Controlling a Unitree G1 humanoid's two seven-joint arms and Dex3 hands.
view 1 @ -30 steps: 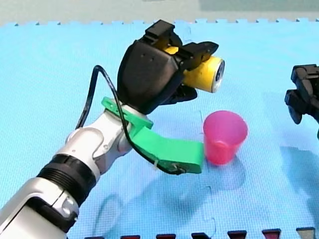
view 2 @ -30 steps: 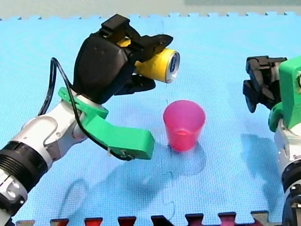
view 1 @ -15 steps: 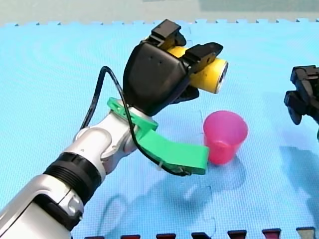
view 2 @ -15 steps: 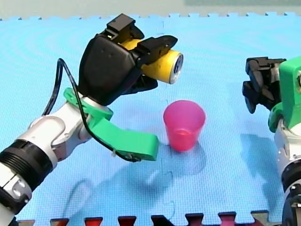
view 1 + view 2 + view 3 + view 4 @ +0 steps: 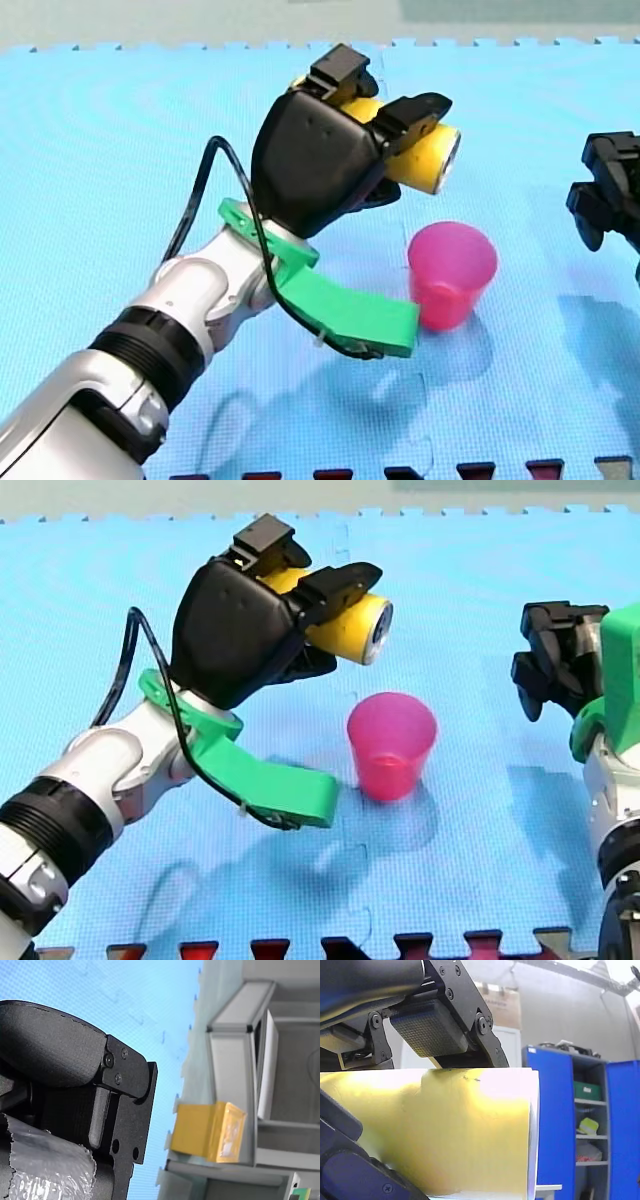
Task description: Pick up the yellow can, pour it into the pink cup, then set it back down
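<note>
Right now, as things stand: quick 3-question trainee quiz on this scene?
1. True or false: the can stands upright on the mat.
2. What holds the can? A) the left hand B) a person C) nothing, it lies loose
3. Fill in: the cup stands ___ on the mat.
Key: 1 false; it is lifted off the mat and tipped nearly level. 2 A; the right hand is off at the right side, away from the can. 3 upright.
</note>
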